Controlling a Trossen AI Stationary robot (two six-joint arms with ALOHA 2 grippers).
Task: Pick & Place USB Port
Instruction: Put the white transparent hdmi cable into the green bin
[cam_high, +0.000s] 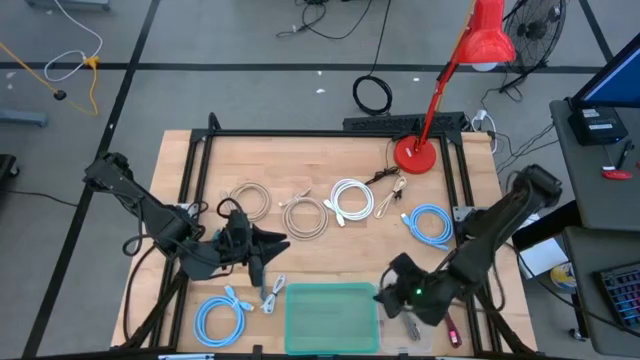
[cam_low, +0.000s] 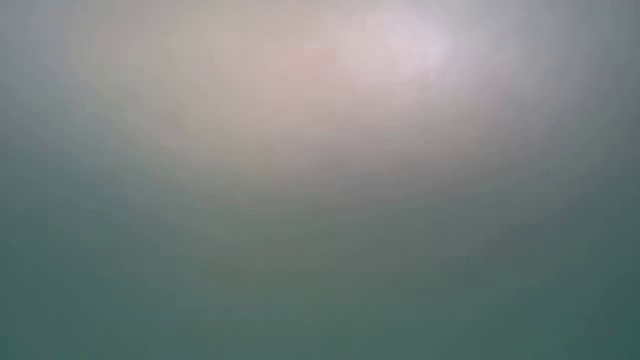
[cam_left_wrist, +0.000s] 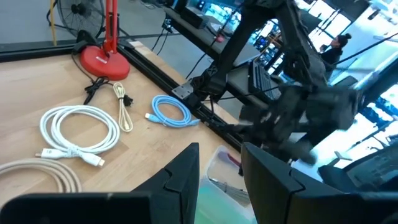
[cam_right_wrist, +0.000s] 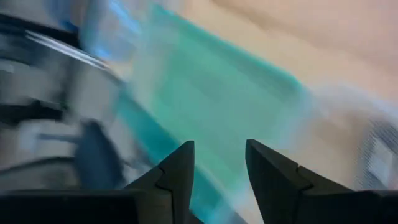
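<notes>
Both wrist views show dark fingers parted with nothing between them. Just beside the right gripper sits the teal bin, its contents unclear; a clear tray beyond the left gripper holds small items, possibly USB parts. Motion blur smears the right wrist view; the low view shows only haze.

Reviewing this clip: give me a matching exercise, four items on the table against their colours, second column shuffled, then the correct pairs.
Items:
1. desk lamp
2. bin lid
3. coiled cable by the left arm's near edge
4. coiled cable at table centre

Colours:
A. white
B. red
C. light blue
D. teal green

Pairs: 1-B, 2-D, 3-C, 4-A
</notes>
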